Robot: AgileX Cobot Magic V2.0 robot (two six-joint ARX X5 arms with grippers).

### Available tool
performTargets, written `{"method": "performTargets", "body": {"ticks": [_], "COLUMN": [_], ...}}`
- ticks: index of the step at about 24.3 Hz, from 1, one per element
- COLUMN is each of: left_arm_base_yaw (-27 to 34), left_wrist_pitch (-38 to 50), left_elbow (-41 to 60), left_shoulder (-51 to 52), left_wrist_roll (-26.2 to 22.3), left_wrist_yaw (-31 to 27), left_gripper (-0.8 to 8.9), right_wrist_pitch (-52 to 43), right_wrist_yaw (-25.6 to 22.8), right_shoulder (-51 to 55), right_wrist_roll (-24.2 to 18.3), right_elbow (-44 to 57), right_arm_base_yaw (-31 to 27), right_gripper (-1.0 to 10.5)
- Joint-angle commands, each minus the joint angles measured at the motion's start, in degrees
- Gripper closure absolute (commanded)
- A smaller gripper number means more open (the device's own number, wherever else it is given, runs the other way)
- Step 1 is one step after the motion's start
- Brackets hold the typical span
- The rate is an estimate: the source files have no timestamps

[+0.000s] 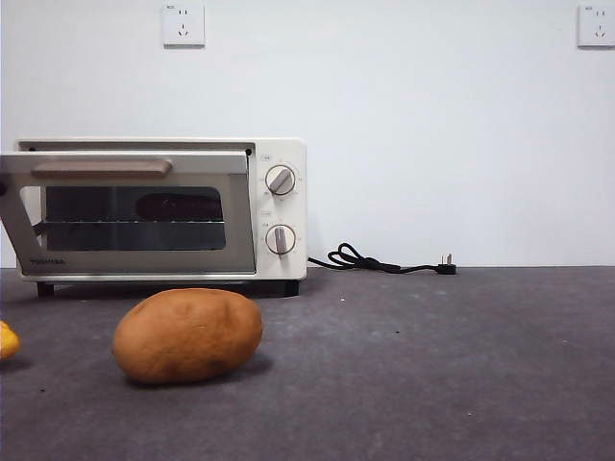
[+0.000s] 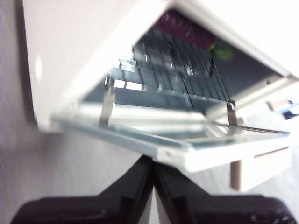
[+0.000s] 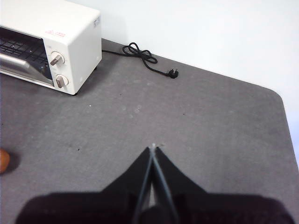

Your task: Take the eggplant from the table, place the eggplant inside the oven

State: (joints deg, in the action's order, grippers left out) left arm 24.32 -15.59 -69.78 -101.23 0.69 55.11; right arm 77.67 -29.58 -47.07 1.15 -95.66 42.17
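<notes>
The eggplant [image 2: 184, 28], dark purple with a green stem end, lies on the wire rack inside the oven [image 2: 84, 56]. In the front view it shows only as a dark shape [image 1: 179, 205] behind the glass of the oven [image 1: 283, 154]. The oven door [image 1: 135, 216] hangs partly open, tilted outward at the top. My left gripper [image 2: 153, 161] is shut and empty, its tips right under the front edge of the door [image 2: 187, 156]. My right gripper [image 3: 153, 148] is shut and empty above bare table [image 3: 210, 121], well away from the oven [image 3: 56, 28].
A brown potato [image 1: 187, 334] lies on the table [image 1: 432, 365] in front of the oven, and its edge [image 3: 3, 161] shows in the right wrist view. A yellow object [image 1: 6, 339] sits at the far left. A black power cord [image 1: 384, 261] trails along the wall.
</notes>
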Motion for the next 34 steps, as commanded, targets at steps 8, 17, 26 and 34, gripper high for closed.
{"method": "performTargets", "body": {"ticks": [8,17,26,34], "left_arm_base_yaw": [-3.1,-4.3,-8.6,-14.2], "left_wrist_pitch": [4.6,0.6,-4.2,-17.7], "left_elbow": [-2.7,-3.1,-3.1,-3.1], "left_shoulder": [0.1,3.8,16.2,29.7], "left_wrist_roll": [1.3,1.9,1.7,-0.4], "left_wrist_yaw": [-7.4,-10.6,-18.4,-28.9], "left_gripper": [8.19,8.19,8.19,8.19], "right_wrist_pitch": [1.4,1.4,1.4,1.4], "right_wrist_yaw": [2.6,2.6,2.6,2.6], "right_shoulder": [-0.1,-0.1,-0.1,-0.1], "right_wrist_roll": [2.3,2.3,2.3,2.3], "right_elbow": [0.3,0.3,0.3,0.3], "right_arm_base_yaw": [0.2,0.2,0.2,0.2], "right_gripper": [9.6,9.6,9.6,9.5]}}
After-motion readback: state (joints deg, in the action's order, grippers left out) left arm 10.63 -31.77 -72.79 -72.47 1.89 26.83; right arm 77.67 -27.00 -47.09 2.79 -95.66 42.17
